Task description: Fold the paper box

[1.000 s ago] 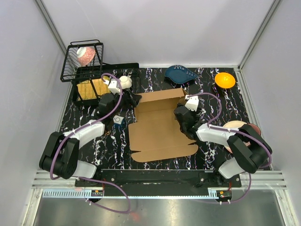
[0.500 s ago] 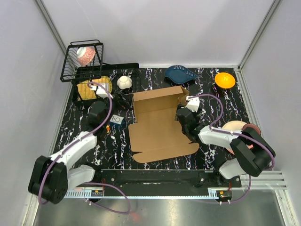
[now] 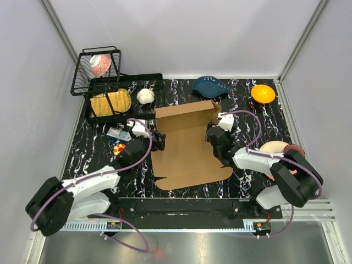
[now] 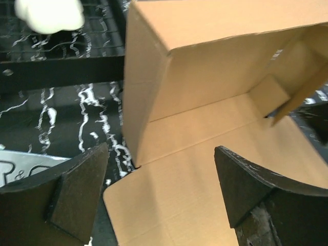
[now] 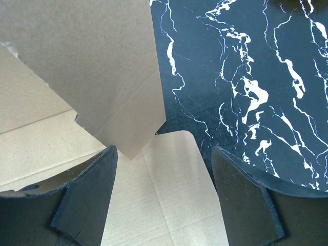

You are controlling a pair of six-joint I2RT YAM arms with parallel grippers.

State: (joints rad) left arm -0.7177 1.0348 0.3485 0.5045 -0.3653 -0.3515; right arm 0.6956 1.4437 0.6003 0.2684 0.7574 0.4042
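beside the paper box, left gripper drawn nearer, spread wide, right gripper unmoved, also wide

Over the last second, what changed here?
The left gripper drew back from the far-left corner of the box to its left edge, nearer the robot, and stands open there, holding nothing. The box's back wall stayed upright. The right gripper stayed open at the box's right side; the box bottom stayed flat on the table.
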